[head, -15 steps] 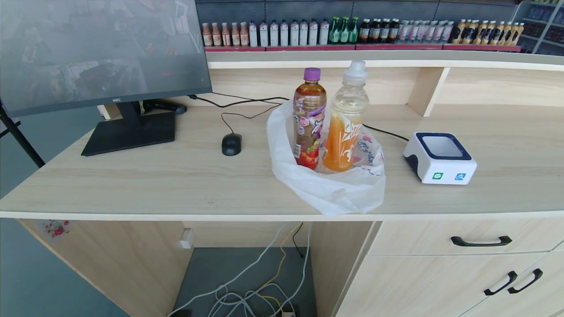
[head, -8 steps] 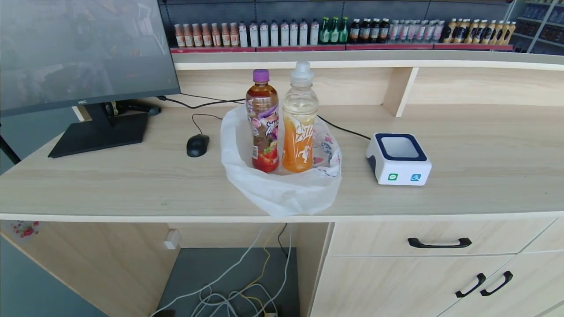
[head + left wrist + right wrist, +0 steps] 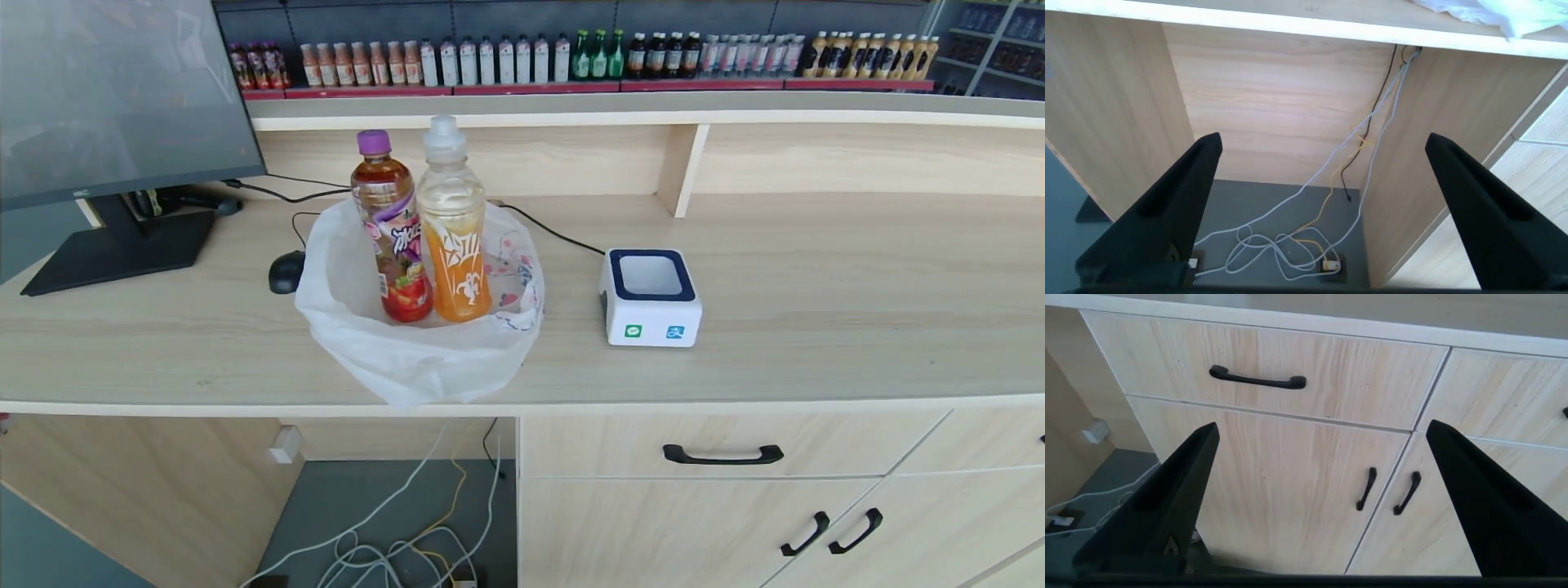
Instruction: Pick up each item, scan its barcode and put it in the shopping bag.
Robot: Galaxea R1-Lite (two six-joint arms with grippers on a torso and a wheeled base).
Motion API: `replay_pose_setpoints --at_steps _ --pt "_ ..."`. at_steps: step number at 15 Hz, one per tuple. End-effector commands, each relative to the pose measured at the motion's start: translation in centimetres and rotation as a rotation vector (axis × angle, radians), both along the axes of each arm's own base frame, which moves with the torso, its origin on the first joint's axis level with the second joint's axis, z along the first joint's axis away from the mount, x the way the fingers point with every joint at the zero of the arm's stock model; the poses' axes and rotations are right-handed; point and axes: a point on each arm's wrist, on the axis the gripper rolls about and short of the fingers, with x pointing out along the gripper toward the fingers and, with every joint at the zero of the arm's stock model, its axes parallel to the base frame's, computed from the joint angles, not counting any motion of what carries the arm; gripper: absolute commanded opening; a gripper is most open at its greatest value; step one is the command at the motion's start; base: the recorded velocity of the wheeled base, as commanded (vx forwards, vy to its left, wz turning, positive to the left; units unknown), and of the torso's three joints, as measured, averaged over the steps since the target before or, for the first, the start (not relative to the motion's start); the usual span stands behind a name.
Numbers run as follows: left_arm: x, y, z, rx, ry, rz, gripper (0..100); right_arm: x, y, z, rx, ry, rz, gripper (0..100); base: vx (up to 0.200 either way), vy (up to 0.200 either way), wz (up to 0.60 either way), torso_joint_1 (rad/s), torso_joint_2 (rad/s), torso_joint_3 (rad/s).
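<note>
A white plastic shopping bag (image 3: 408, 359) lies open on the wooden counter (image 3: 816, 278), its front reaching the edge. Inside it two bottles stand upright and touching: a purple-capped tea bottle (image 3: 392, 237) and a white-capped orange drink bottle (image 3: 457, 237). To the right of the bag stands a white barcode scanner (image 3: 651, 298) with a dark-rimmed window on top. My left gripper (image 3: 1323, 143) is open below the counter, facing the cable recess, with the bag's edge (image 3: 1503, 12) above it. My right gripper (image 3: 1323, 429) is open in front of the drawers, holding nothing.
A monitor (image 3: 106, 90) and a black mouse (image 3: 286, 272) sit at the counter's left. A raised back ledge with a wooden divider (image 3: 682, 167) runs behind. Drawers with black handles (image 3: 722, 455) are under the right side. Loose cables (image 3: 408, 539) lie on the floor.
The whole head picture has slid to the left, so the camera has moved right. The bag, bottles and scanner keep their places on the counter.
</note>
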Motion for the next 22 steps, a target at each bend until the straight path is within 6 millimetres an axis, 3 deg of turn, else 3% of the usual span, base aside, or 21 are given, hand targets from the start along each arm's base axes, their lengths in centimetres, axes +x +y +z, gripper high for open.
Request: replay_pose_setpoints --at_steps 1,5,22 --pt "0.00 0.00 -0.01 0.001 0.000 0.000 100 0.01 0.00 0.00 0.000 0.002 0.000 100 0.000 -0.200 0.00 0.002 0.00 0.002" --pt "0.00 0.00 -0.01 0.000 0.000 0.000 100 0.01 0.00 0.00 0.003 0.002 0.000 100 0.000 -0.200 0.00 0.001 0.00 0.002" --pt "0.00 0.00 -0.01 0.000 0.000 0.000 100 0.02 -0.03 0.00 0.017 0.003 -0.013 100 0.000 0.000 0.00 0.000 0.00 0.000"
